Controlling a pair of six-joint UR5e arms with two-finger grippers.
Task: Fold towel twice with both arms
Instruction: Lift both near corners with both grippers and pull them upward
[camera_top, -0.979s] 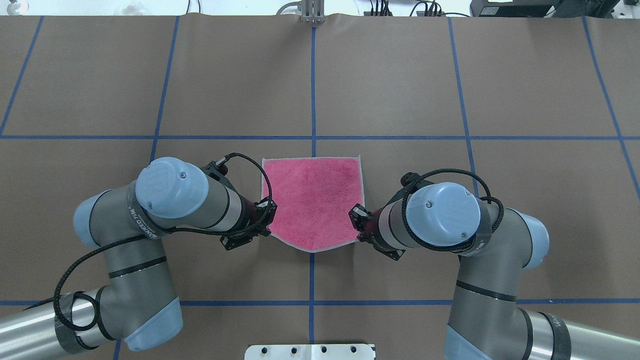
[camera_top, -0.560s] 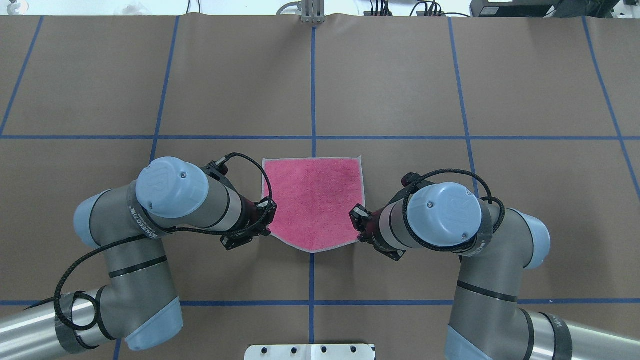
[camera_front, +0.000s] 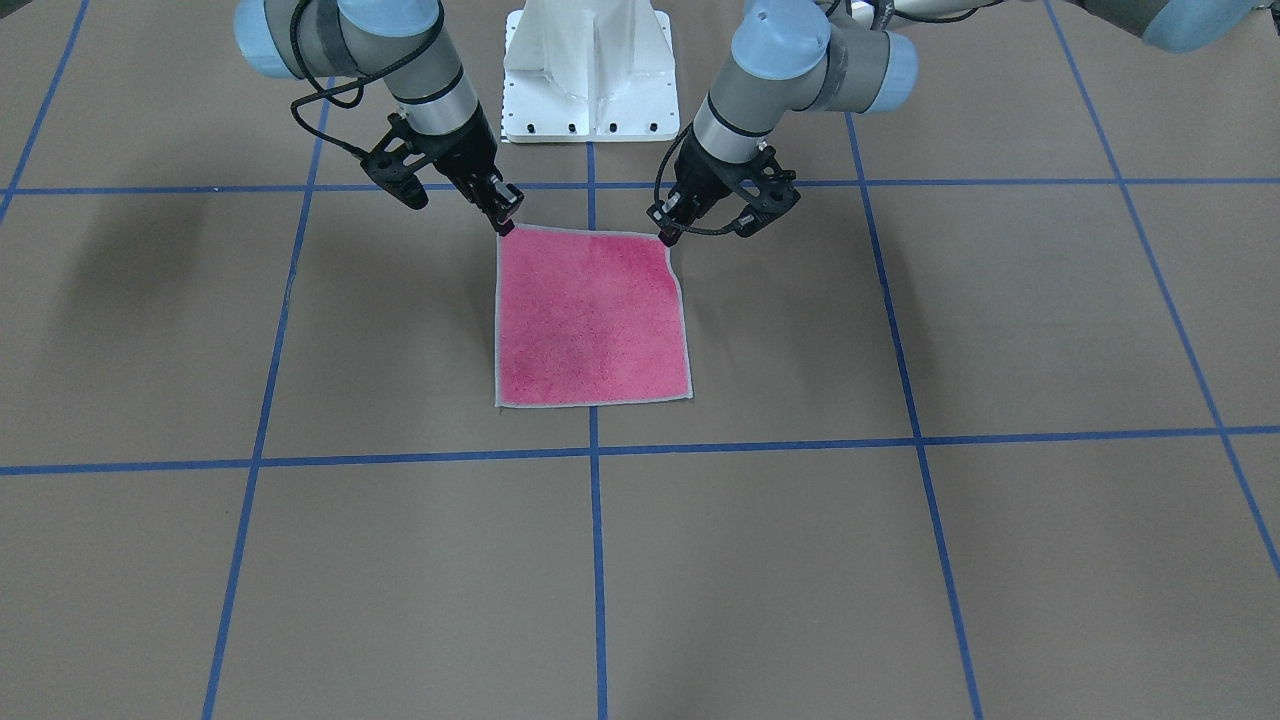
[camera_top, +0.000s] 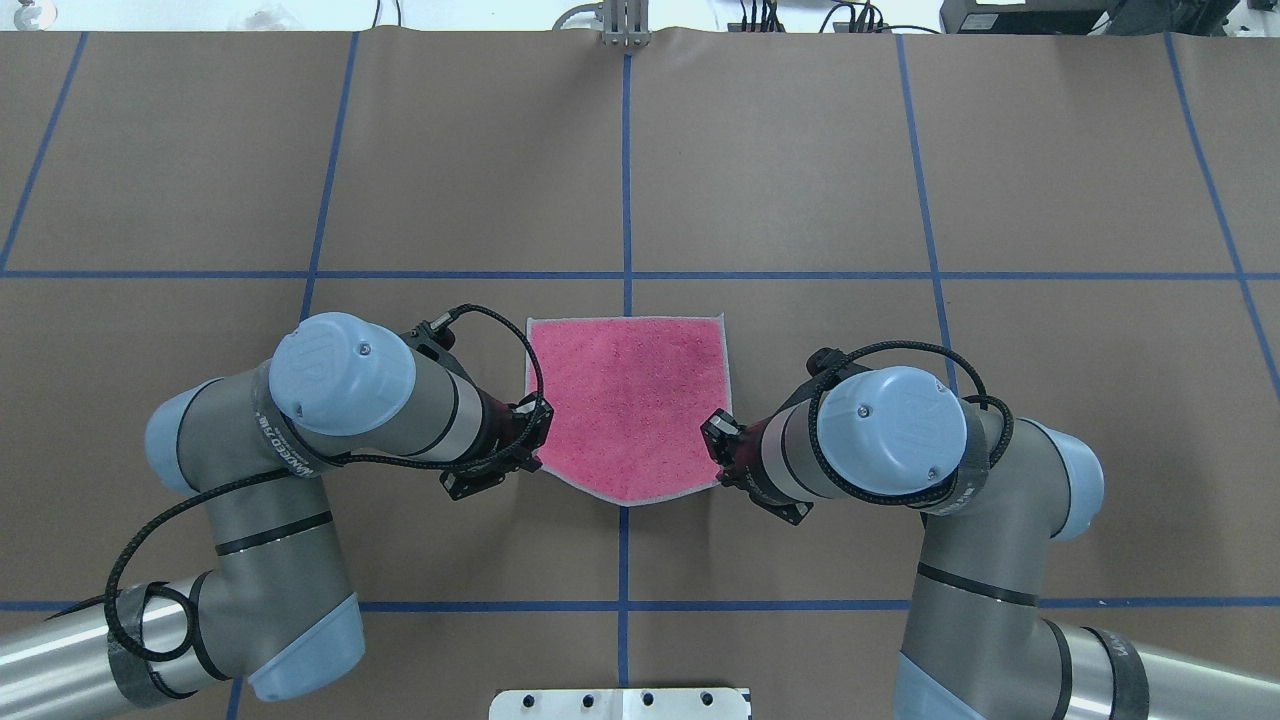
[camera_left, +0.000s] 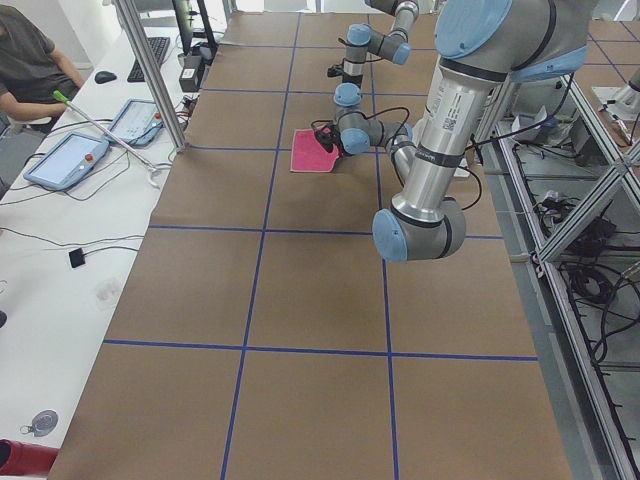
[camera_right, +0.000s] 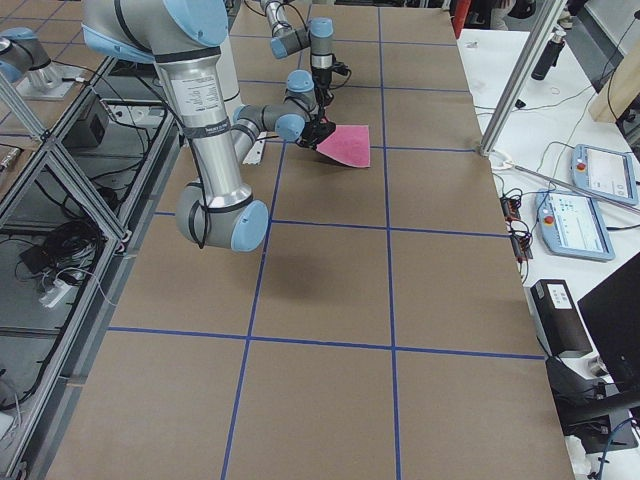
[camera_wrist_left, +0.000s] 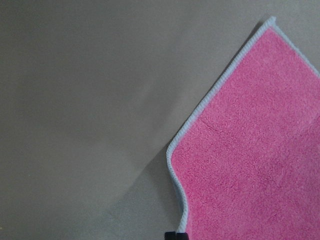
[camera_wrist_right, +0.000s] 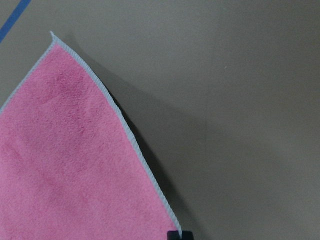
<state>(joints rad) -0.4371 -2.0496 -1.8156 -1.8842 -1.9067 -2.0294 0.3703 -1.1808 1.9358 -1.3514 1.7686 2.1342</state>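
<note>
You see the small square pink terry towel (camera_front: 592, 320) with its light grey stitched edge at the middle of the brown table (camera_front: 900, 560), with its two corners nearest the robot held just off the surface, the left gripper (camera_front: 664, 237) pinched on the left one and the right gripper (camera_front: 506, 225) on the right one.

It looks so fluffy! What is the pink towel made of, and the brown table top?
The towel looks like soft terry cloth: fuzzy pink pile, light stitched edge. The table top seems matte brown paper or card, dull with no shine; I cannot be sure.
</note>
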